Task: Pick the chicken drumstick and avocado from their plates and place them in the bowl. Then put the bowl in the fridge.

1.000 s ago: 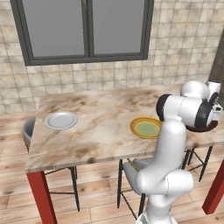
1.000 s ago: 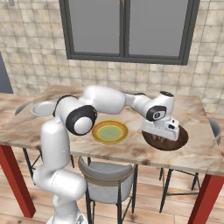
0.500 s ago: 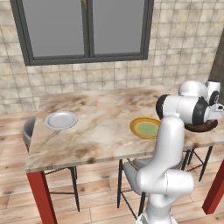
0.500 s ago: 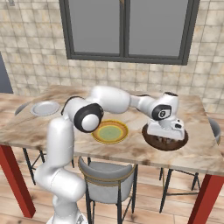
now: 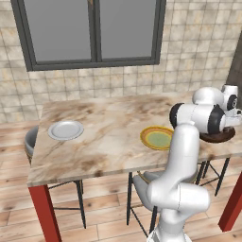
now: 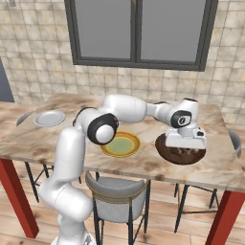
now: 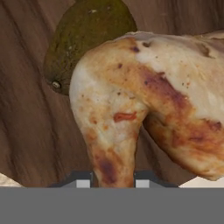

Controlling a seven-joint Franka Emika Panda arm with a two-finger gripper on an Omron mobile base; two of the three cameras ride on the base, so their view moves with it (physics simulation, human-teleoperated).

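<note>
In the hand view the golden-brown chicken drumstick [image 7: 144, 100] looms close, its narrow end down between my gripper's [image 7: 113, 183] tips, which are shut on it. Just behind it the dark green avocado [image 7: 83, 39] lies on the brown wooden inside of the bowl [image 7: 26, 109]. From the right base view my gripper [image 6: 184, 148] is sunk into the bowl [image 6: 165, 152] near the table's right end. The bowl [image 5: 218, 137] peeks out behind my arm in the left base view. Both plates are bare: the yellow-rimmed one [image 6: 120, 144] beside the bowl, the white one [image 5: 65, 130] far left. The fridge is out of view.
The marble table [image 5: 108, 151] on red legs stands before a tiled wall with a dark-framed window [image 6: 139, 28]. A grey chair [image 6: 117, 189] is tucked under the near edge, and stools stand at both ends. The bowl sits close to the near edge.
My hand has risen a little and shifted right at the bowl. The plates and the bowl have not moved.
</note>
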